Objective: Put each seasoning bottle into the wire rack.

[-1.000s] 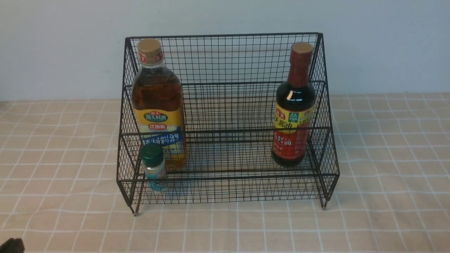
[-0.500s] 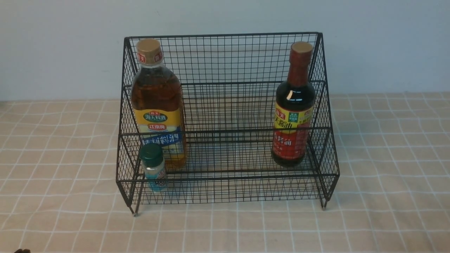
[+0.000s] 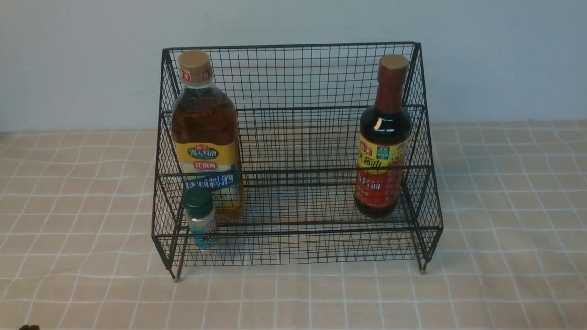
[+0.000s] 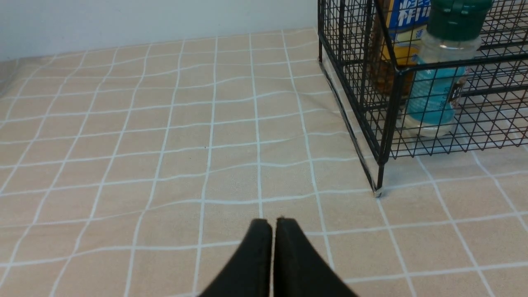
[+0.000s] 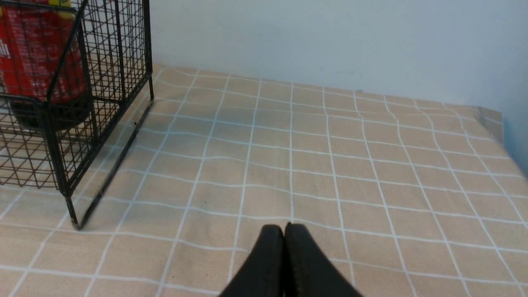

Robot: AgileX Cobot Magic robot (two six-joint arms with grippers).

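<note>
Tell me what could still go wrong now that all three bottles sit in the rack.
1. The shaker stands at the lower tier's front left corner, right beside the amber bottle; a bump to the wire rack might topple it.
2. The left end effector rests shut near the rack's front foot; a careless sweep toward it could shift the rack.
3. The dark sauce bottle is tall and narrow, so it may tip if jolted.

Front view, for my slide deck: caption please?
Amber bottle, dark sauce bottle and small green-capped shaker all stand inside the black wire rack.
</note>
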